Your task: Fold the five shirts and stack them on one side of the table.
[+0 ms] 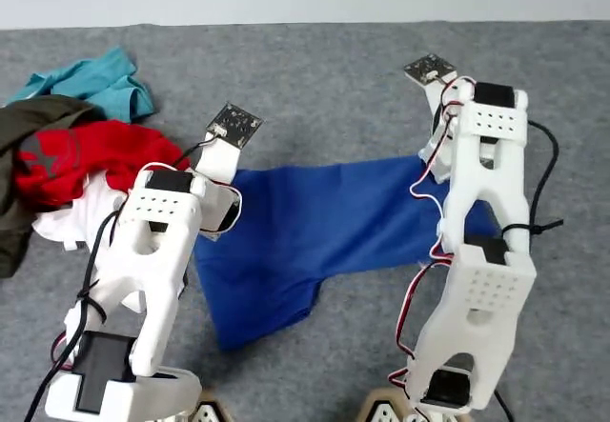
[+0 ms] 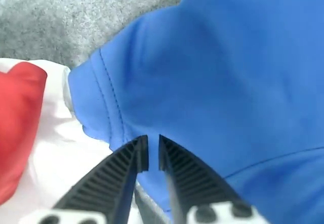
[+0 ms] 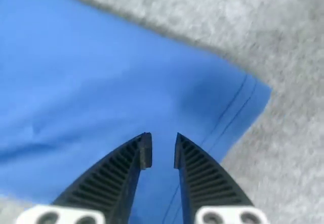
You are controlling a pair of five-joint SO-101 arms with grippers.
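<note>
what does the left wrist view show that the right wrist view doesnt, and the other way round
Only the left wrist view: a red shirt and a white shirt beside a stitched edge of the blue shirt. Only the right wrist view: a hemmed corner of the blue shirt lying flat on the table. Both: the blue shirt and the grey table.

Lighting was bright and even here, soft stuff coming from above, so the grey table [image 1: 315,79] looked flat and matte. Only faint shadows hugged the edges of the blue shirt [image 1: 324,231]. A dimmer patch sat on the table in the left wrist view.
</note>
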